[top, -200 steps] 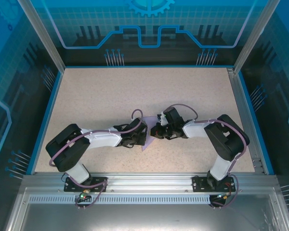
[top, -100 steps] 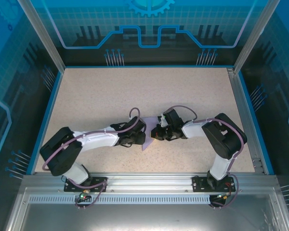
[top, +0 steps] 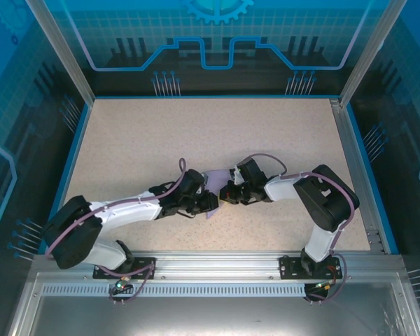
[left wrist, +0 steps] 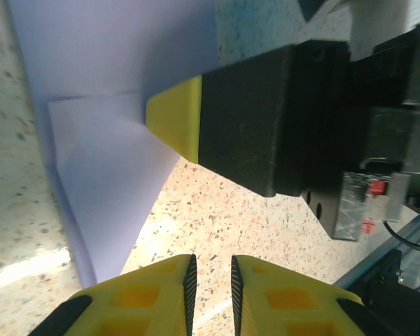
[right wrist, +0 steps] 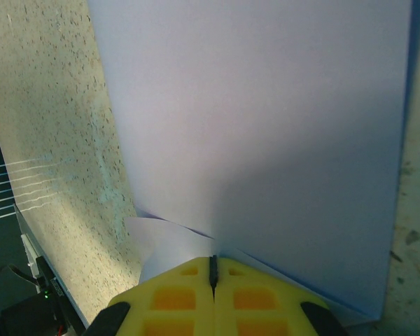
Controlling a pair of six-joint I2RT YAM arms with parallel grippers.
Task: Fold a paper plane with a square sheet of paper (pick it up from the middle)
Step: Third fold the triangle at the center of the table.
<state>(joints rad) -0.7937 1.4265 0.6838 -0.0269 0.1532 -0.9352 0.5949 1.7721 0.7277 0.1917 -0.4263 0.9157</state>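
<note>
Now, right end effector [right wrist: 212,269] clamped on the square sheet of paper [right wrist: 266,126]; left end effector [left wrist: 210,273] slightly apart, beside it.

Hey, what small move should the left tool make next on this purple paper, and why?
Probably slide the left tool onto the purple paper and press along its fold. The shut right tool already pins the paper at that fold, while the left one sits beside the edge, slightly open and empty.
</note>
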